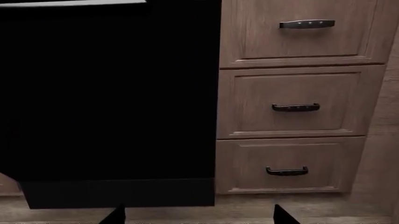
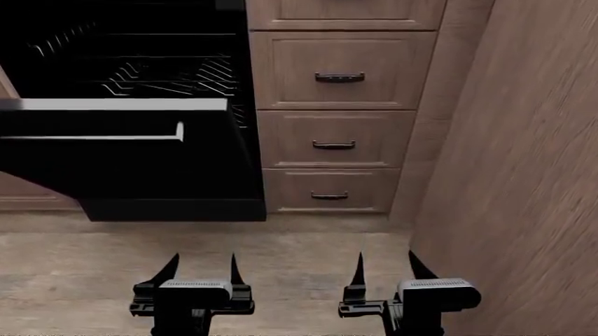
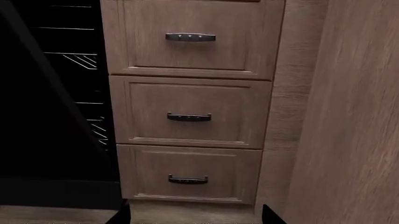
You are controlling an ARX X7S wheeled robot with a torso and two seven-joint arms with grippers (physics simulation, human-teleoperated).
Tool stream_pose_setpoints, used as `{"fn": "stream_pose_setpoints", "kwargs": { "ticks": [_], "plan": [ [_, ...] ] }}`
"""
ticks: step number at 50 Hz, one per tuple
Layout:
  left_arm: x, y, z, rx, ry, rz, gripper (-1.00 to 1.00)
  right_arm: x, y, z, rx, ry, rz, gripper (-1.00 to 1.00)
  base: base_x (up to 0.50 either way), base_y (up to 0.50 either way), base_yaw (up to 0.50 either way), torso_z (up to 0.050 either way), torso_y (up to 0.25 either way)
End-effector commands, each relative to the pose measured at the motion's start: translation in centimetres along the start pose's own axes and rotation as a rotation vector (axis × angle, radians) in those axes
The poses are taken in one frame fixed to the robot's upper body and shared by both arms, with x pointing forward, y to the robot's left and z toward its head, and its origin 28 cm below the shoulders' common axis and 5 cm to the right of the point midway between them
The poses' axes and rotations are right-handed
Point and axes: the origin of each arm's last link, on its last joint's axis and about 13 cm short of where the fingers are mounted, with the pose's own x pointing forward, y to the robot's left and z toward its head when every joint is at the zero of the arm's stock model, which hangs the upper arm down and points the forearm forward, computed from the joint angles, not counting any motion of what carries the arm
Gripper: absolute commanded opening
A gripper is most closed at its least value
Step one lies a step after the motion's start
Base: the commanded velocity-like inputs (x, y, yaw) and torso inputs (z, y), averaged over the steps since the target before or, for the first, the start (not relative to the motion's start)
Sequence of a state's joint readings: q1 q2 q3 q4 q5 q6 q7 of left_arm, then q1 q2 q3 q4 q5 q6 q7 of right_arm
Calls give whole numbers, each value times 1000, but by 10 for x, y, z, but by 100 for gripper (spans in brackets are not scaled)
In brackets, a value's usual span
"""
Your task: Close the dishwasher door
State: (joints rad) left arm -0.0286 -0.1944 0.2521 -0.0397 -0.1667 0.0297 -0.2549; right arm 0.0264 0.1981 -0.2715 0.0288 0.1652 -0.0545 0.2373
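Dishwasher door (image 2: 131,164) hangs partly open, tilted out from the top, at about 10 o'clock in the head view, its grey top edge toward the camera and the silver bar handle (image 2: 94,135) running across its face. Above and behind it the dark cavity shows wire racks (image 2: 168,73), so the door is not yet shut.

Left gripper (image 2: 201,269) sits low at 7 o'clock, fingers spread apart, nothing between them. Right gripper (image 2: 385,269) at 5 o'clock, also spread and empty. Both are well apart from the door, parked over the floor (image 2: 280,245), fingertips pointing forward at the cabinets. My read: arms are staged for an approach, no contact made; the left arm lines up closer with the door, so it looks like the likelier pusher.

Materials: the door is a glossy black flat panel, wide, likely slick, so better pushed with flat contact than pinched. The handle is a thin metallic bar. The drawer stack (image 2: 341,112) at 1 o'clock is brown wood grain with recessed panels and small dark curved pulls; a tall wood-grain side panel (image 2: 523,154) fills 3 o'clock. The floor is a pale matte plank texture.

In the left wrist view the door face (image 1: 106,102) fills the frame beside the drawers. The right wrist view shows mostly drawers (image 3: 187,112), with the door's edge just beside them.
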Motion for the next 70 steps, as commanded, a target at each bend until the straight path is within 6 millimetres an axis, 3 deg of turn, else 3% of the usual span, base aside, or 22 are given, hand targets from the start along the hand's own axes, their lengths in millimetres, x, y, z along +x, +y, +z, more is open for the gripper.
{"fn": "stream_pose_setpoints", "kwargs": {
  "ticks": [1, 70],
  "plan": [
    [0, 0, 0, 1, 0, 0, 100, 0, 0, 0, -2, -1, -1, 100, 0, 0, 0, -50, 0],
    [0, 0, -1, 3, 2, 0, 100, 1, 2, -2, -9, 5, 7, 100, 0, 0, 0, -50, 0]
  ]
}}
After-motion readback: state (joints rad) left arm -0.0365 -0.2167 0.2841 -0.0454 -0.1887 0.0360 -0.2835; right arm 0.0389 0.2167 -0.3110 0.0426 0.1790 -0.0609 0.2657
